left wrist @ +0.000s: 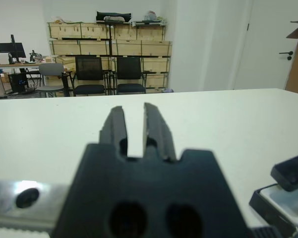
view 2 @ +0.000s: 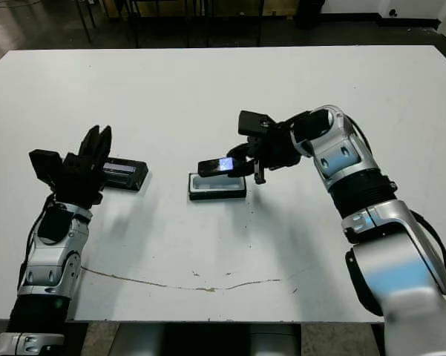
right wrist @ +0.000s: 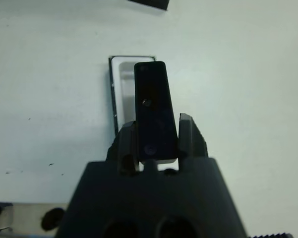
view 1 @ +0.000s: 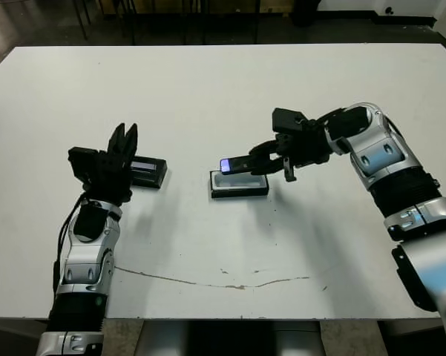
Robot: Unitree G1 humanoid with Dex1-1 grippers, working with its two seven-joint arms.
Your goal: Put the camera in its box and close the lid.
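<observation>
On the white worktop (view 1: 208,245) the box (view 1: 240,185) lies open near the middle. The right gripper (view 1: 254,161) pinches the camera (view 1: 236,164) just above it. The left gripper (view 1: 124,141), fingers slightly apart, holds nothing, beside the lid (view 1: 148,172).

Camera (right wrist: 155,111) smooth glossy black; lid (view 1: 148,173) glossy strip; table (view 1: 208,89) smooth white
</observation>
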